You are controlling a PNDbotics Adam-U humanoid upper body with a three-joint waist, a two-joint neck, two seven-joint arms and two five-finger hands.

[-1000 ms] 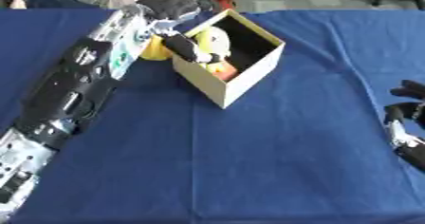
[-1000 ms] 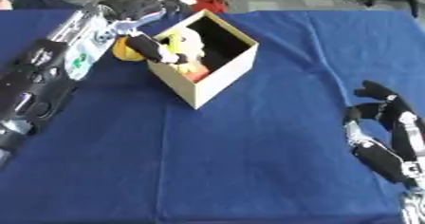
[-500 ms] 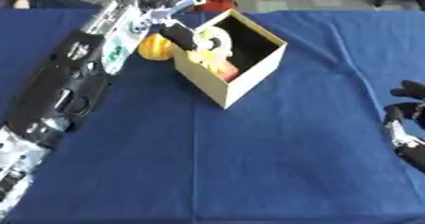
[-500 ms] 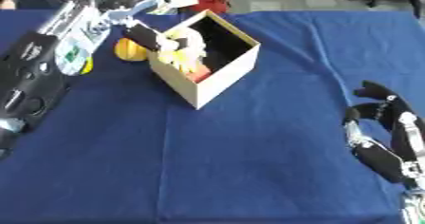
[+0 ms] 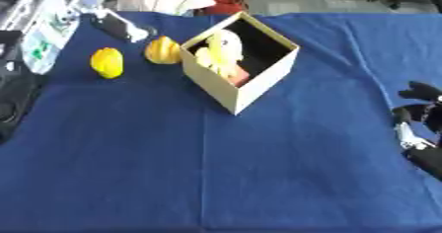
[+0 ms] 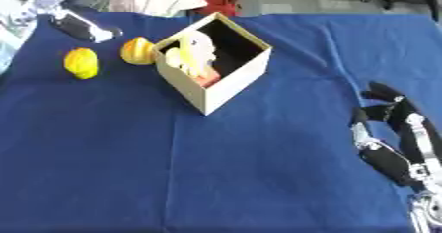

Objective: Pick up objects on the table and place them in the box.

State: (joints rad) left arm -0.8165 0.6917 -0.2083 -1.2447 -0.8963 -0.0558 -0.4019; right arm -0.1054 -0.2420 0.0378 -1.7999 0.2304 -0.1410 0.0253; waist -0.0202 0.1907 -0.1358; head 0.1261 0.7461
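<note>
Surface [image 5: 216, 177]: covered in a blue cloth, filling most of both views.

Box [image 5: 256, 81]: pale cardboard, open at the top, standing askew on the far half of the surface with one corner turned toward the camera. It holds a pale yellow-white object [image 5: 220, 49] and something reddish-orange [image 5: 238, 76] lower down; neither can be made out further.

Right robot hand [image 6: 393, 128]: black with silver parts, held above the surface at the right edge, well apart from the box, fingers relaxed and spread, holding nothing.

Left robot hand [image 5: 112, 22]: at the far left corner, only partly shown, above the cloth behind the two yellow objects; dark fingers extend toward the box. They are open. It touches nothing visible.

Yellow-orange object [image 5: 162, 50]: rounded, lying on the cloth just beside the box's left wall.

Yellow object [image 5: 107, 62]: rounded, lemon-like, lying on the cloth to the left of the yellow-orange one, apart from it.
</note>
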